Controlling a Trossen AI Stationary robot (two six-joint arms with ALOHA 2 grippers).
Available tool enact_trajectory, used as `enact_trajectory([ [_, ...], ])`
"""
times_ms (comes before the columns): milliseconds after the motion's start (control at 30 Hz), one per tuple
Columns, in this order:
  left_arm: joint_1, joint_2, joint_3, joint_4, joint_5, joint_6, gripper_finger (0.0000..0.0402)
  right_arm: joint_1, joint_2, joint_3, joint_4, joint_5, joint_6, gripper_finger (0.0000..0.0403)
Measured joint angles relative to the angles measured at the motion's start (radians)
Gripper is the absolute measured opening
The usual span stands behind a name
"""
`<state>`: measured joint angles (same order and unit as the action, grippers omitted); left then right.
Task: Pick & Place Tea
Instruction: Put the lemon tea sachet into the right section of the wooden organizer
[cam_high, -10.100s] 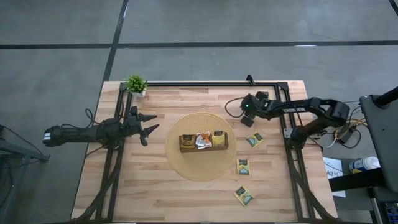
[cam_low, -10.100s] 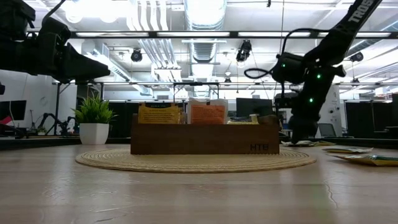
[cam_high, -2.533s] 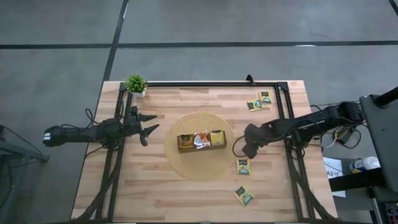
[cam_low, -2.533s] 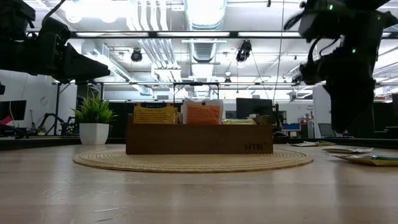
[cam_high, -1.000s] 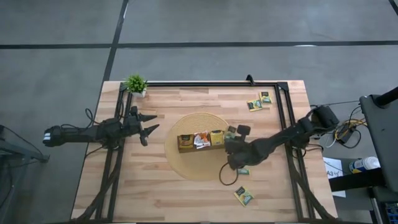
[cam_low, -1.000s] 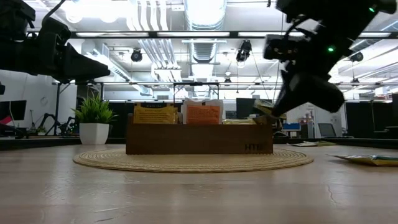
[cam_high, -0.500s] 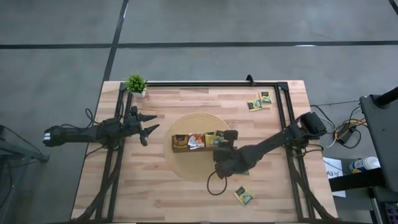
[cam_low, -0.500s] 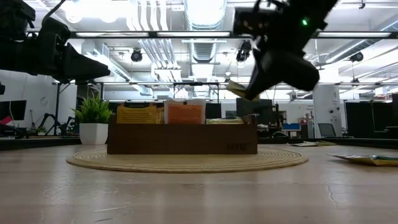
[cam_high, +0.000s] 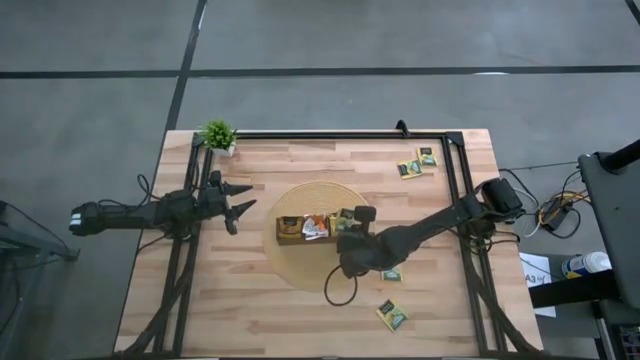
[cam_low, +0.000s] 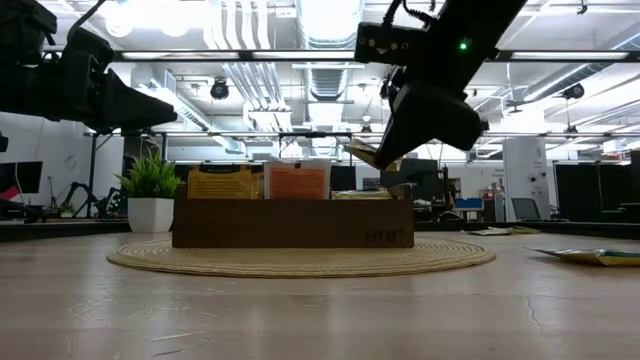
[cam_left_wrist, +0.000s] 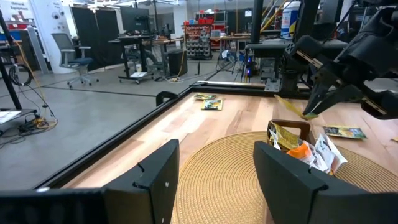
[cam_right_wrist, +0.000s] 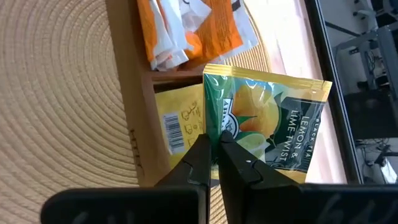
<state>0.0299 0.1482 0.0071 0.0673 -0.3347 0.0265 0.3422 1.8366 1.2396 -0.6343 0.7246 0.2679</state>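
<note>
From above, the right gripper (cam_high: 345, 222) hovers over the long brown wooden tray (cam_high: 290, 239) on the round woven mat (cam_high: 300, 270), left gripper (cam_high: 240, 208) partly open and empty; wrist-cam shows right fingers (cam_right_wrist: 199, 163) pinching a glossy green-and-yellow square tea sachet (cam_right_wrist: 267, 121).

Both arms are dark, near-black, built of slim tubular links and bulkier joint housings. The left arm (cam_high: 140, 214) ends in two pointed, tapering black fingers (cam_high: 238, 190), which from its own wrist camera look like broad matte plates (cam_left_wrist: 283, 180) with small printed marks. The right arm (cam_high: 430, 225) carries a rounded joint block (cam_high: 497, 198) near its base, a thin black cable (cam_high: 340, 290) looping beneath its wrist, and a small green indicator light (cam_low: 464, 45) on the wrist housing.
</note>
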Motion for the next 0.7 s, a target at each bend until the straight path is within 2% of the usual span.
enact_trajectory([
  [367, 0.001, 0.000, 0.000, 0.000, 0.000, 0.000, 0.0202, -0.039, 0.050, -0.013, 0.066, -0.026, -0.047, 0.0013],
  [700, 0.001, 0.000, 0.000, 0.000, 0.000, 0.000, 0.0202, -0.048, 0.060, -0.005, 0.061, -0.026, -0.040, 0.0056],
])
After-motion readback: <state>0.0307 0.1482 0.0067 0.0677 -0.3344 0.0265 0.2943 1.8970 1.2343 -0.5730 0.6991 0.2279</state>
